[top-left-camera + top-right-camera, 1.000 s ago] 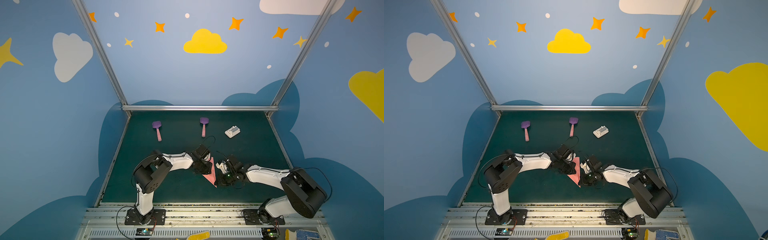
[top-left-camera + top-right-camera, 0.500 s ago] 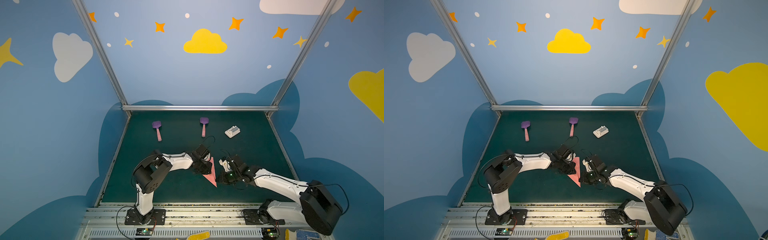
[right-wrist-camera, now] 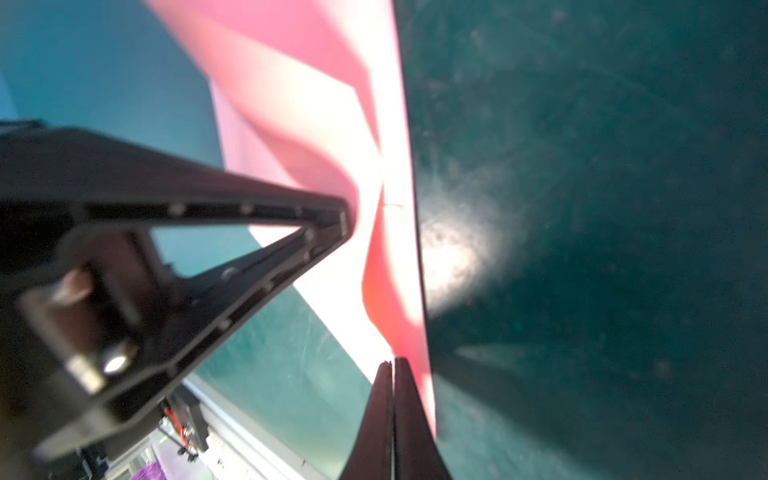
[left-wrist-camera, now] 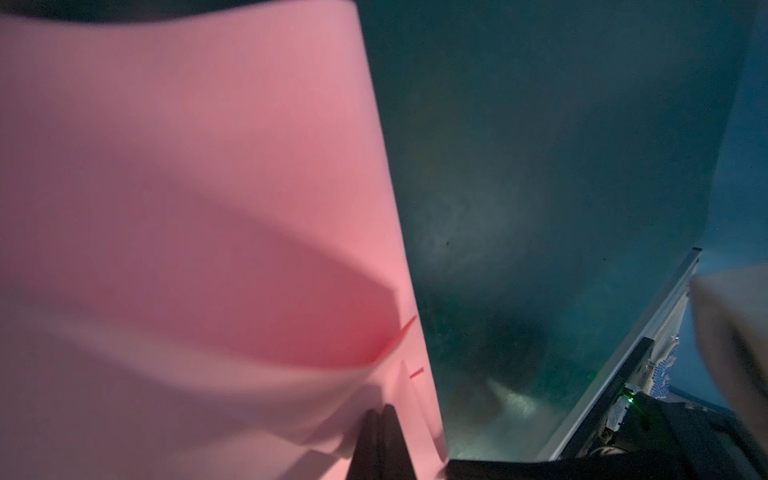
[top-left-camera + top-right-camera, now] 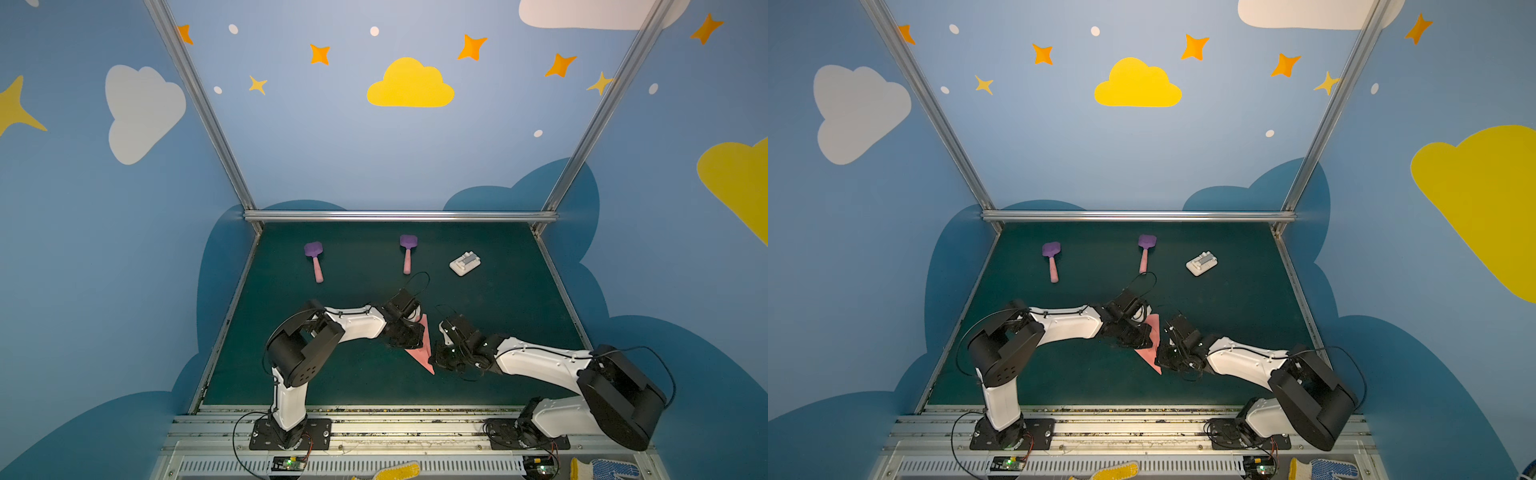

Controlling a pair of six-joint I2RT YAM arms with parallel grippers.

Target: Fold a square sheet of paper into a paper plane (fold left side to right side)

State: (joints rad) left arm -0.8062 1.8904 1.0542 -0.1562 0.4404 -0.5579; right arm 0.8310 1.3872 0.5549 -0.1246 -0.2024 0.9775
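The square sheet of paper [image 5: 422, 358] [image 5: 1150, 357], salmon pink, lies creased into a narrow pointed shape on the green mat, near the middle front, its point toward the front edge. My left gripper [image 5: 417, 337] stands over its left side. In the left wrist view that gripper [image 4: 380, 409] is shut, tips resting on the pink paper [image 4: 208, 208], where a curved flap lifts. My right gripper [image 5: 437, 353] is at the paper's right edge. The right wrist view shows it [image 3: 392, 362] shut, tips at the edge of the paper [image 3: 390, 266], with a left gripper finger [image 3: 324, 224] pressing opposite.
Two purple spatulas with pink handles [image 5: 314, 259] [image 5: 407, 254] and a small white block [image 5: 464, 263] lie at the back of the mat [image 5: 498, 316]. Metal rails border the mat. Gloves [image 5: 390, 471] lie by the front rail.
The right arm's elbow swung out to the right and came partly back. Both grippers stayed shut beside the paper, which has not moved.
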